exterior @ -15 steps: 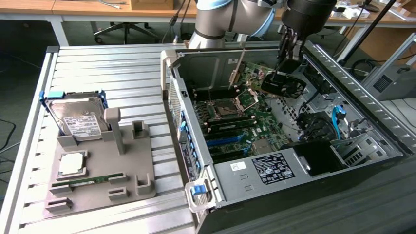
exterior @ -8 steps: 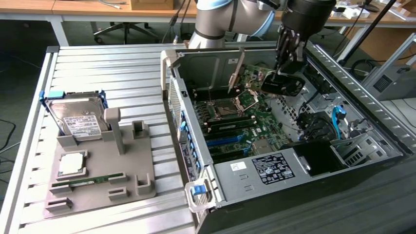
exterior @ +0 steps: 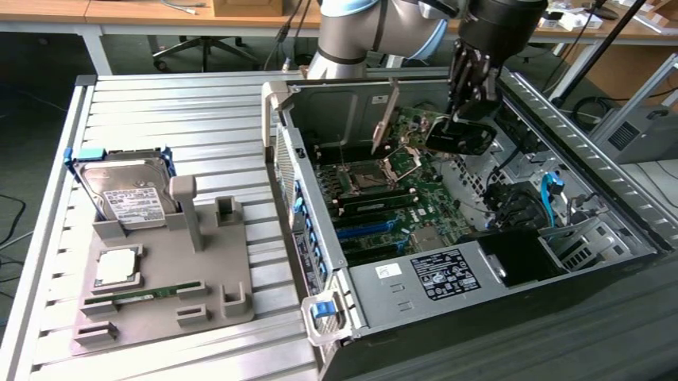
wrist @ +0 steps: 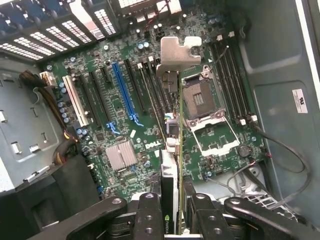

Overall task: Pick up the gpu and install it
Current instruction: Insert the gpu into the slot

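Note:
The gpu [wrist: 172, 150] is a thin dark card seen edge-on in the wrist view, with its silver-grey bracket [wrist: 177, 52] at the far end. My gripper [wrist: 174, 220] is shut on it, one black finger [wrist: 149, 215] pressed against each face. The card hangs above the green motherboard [wrist: 120, 100], between the long expansion slots and the CPU socket [wrist: 202, 100]. In the exterior view, the gpu [exterior: 408, 131] is inside the open computer case [exterior: 317, 262], bracket strip [exterior: 385, 119] pointing up, with the gripper [exterior: 450, 119] holding it from the exterior view's right.
A blue slot [wrist: 122, 90] and a white slot [wrist: 76, 102] lie on the motherboard. Cables [wrist: 285, 150] run along the case wall. On the exterior view's left, a grey fixture [exterior: 170, 278] holds a hard drive [exterior: 129, 194], a CPU [exterior: 119, 266] and a memory stick [exterior: 154, 294].

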Robot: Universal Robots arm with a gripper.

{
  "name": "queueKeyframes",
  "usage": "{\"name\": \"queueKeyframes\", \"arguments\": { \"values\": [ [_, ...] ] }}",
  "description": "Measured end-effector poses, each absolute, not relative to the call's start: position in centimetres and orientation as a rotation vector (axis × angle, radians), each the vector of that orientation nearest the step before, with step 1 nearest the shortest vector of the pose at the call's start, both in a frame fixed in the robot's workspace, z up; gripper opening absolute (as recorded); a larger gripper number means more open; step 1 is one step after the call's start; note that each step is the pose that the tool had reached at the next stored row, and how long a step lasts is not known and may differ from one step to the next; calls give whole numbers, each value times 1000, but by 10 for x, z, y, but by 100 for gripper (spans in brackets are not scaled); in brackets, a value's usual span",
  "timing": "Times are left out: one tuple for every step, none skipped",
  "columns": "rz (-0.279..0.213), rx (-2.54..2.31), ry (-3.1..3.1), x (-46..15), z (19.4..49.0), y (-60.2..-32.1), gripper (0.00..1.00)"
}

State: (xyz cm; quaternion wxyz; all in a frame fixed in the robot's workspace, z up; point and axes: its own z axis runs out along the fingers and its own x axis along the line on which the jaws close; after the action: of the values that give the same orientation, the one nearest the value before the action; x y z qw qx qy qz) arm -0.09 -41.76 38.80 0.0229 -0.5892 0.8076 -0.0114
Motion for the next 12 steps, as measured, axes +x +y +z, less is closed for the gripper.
{"name": "queueKeyframes", "arguments": {
  "values": [
    [-35,-1835,2493,-1,388,-418,27],
    [-35,-1841,2488,-1,388,-418,27],
    [-35,-1846,2485,-1,388,-418,27],
    [-35,-1854,2479,-1,388,-418,27],
    [-34,-1860,2475,-1,388,-418,27],
    [-34,-1864,2471,-1,388,-418,27],
    [-34,-1869,2467,-1,388,-418,27],
    [-34,-1873,2464,-1,388,-418,27],
    [-34,-1879,2460,-1,388,-418,27],
    [-34,-1883,2456,-1,388,-418,27],
    [-34,-1890,2451,-1,388,-418,27],
    [-34,-1899,2444,-1,388,-418,27]
  ]
}}
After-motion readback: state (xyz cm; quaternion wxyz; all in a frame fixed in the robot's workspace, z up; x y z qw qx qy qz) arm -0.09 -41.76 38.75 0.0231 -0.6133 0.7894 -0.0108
